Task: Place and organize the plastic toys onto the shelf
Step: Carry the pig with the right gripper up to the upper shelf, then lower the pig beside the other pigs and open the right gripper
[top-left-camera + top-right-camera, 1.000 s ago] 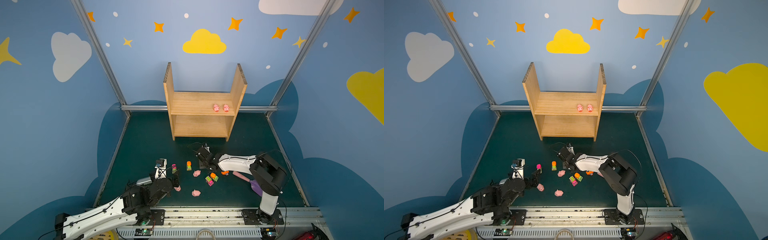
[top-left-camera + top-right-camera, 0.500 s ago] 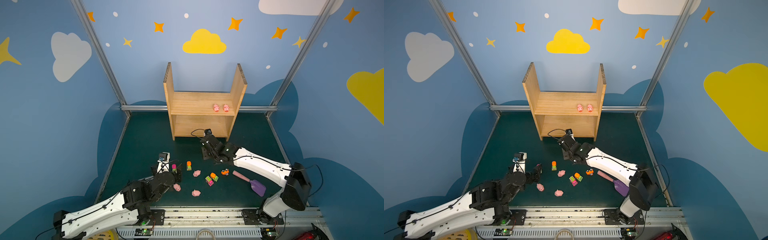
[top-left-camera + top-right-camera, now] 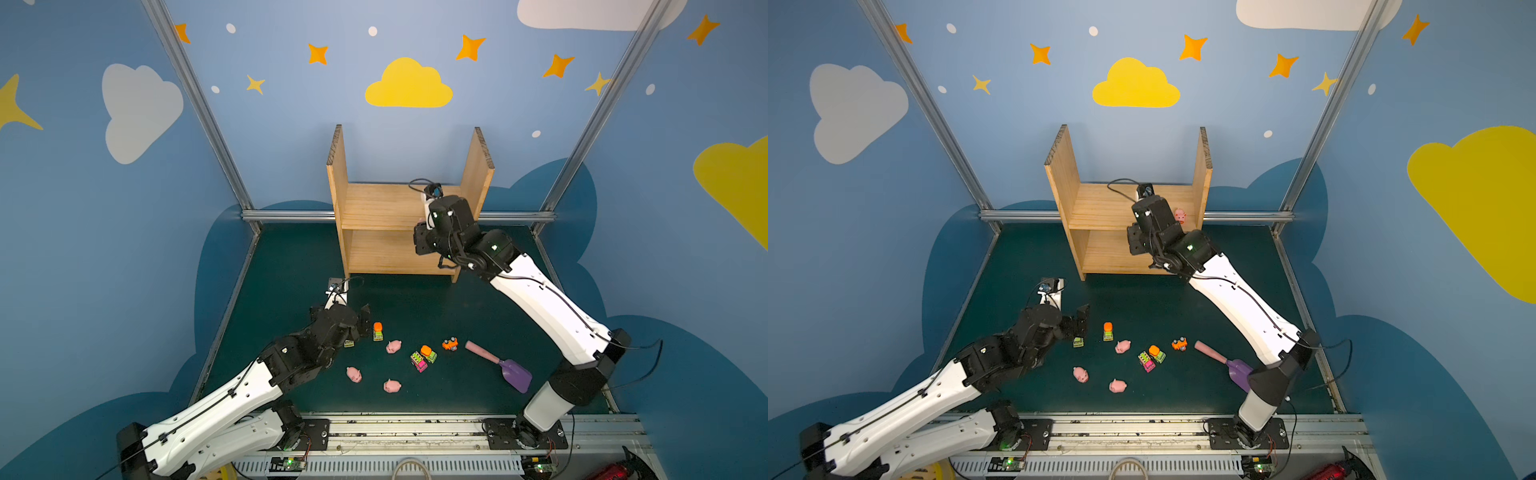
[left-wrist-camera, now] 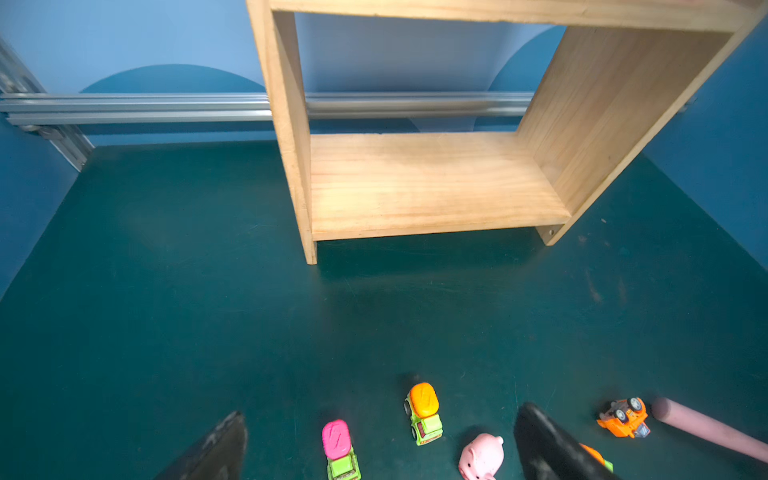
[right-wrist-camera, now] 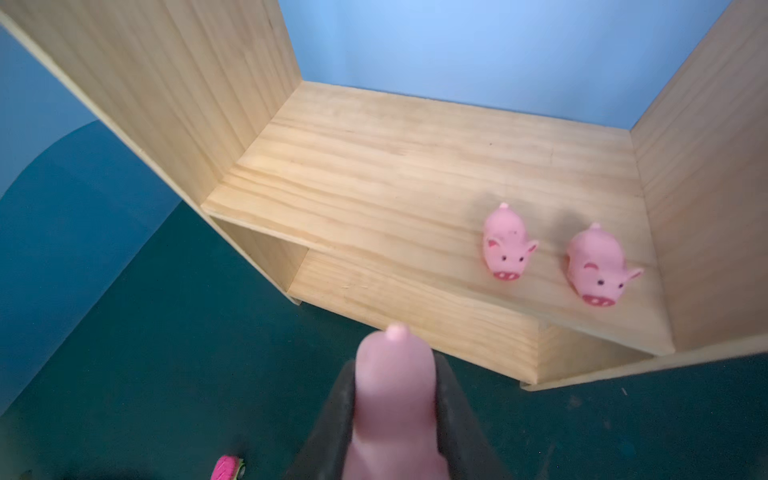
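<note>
Dark green table carrying a pine shelf at the back.
On its upper board stand two pigs; three pigs, five vehicles and a scoop lie on the table.

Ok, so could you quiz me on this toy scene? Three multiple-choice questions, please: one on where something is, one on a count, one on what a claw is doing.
1. Where on the shelf do the two shelved pigs stand?
A. the lower board
B. the upper board, beside a side panel
C. on top of a side panel

2. How many loose pigs lie on the green tabletop?
A. one
B. five
C. three

3. What is the right gripper doing?
A. shut on a pink pig
B. open and empty
C. shut on the purple scoop

Answers:
1 B: the right wrist view shows both standing side by side on the upper board next to a panel.
2 C: a top view shows three.
3 A: its fingers squeeze the pig between them, in front of the shelf.
</note>
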Controlling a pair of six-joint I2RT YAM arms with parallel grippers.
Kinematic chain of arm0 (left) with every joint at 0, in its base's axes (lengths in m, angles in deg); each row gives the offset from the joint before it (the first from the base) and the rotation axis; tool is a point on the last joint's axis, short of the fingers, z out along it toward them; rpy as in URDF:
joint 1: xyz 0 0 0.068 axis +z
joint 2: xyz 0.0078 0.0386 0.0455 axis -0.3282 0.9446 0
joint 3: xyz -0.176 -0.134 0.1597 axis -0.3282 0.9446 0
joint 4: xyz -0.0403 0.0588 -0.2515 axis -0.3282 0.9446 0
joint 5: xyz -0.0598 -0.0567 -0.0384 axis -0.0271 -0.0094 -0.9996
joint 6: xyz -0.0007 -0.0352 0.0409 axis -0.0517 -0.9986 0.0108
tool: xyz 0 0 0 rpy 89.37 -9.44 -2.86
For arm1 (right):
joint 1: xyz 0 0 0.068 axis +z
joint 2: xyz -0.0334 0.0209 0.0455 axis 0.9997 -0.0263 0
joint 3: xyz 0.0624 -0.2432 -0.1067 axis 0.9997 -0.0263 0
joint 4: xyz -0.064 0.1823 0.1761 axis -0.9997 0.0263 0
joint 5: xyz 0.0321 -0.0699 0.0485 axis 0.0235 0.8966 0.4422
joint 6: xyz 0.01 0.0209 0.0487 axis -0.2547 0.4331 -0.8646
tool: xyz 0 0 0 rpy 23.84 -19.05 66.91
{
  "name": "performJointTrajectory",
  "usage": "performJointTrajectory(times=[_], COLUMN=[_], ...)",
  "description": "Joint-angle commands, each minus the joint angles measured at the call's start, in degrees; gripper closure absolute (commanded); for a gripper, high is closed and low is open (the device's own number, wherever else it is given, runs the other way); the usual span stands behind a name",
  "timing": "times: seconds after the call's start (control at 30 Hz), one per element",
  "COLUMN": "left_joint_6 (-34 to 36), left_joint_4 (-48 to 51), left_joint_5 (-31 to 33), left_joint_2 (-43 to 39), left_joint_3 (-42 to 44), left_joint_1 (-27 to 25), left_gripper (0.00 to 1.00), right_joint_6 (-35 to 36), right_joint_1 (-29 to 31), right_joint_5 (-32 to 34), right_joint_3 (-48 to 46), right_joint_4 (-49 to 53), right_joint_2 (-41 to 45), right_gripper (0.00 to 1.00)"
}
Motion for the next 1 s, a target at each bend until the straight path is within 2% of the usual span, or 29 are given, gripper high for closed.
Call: performJointTrajectory(times=[0.0,0.1,0.3,0.97], left_joint_6=[3.08,3.14,3.14,3.24], left_joint_4=[-2.63,-3.33,-4.04,-5.13], left_joint_5=[-3.97,-4.87,-5.68,-5.08], left_joint_2=[2.07,3.68,3.98,1.85], left_joint_3=[-2.08,-2.63,-2.31,-0.27], left_joint_1=[1.87,3.1,4.43,5.75], left_gripper=[0.0,0.0,0.0,0.0], right_joint_6=[3.84,4.6,4.4,2.91], right_joint_1=[-1.26,-2.53,-5.15,-8.26], right_joint_5=[-3.09,-3.95,-6.6,-9.18], right_joint_3=[9.1,16.09,22.92,28.55], right_joint_4=[7.38,9.76,11.7,11.54], right_joint_2=[-6.35,-11.4,-17.84,-24.65], right_gripper=[0.73,0.73,0.72,0.71])
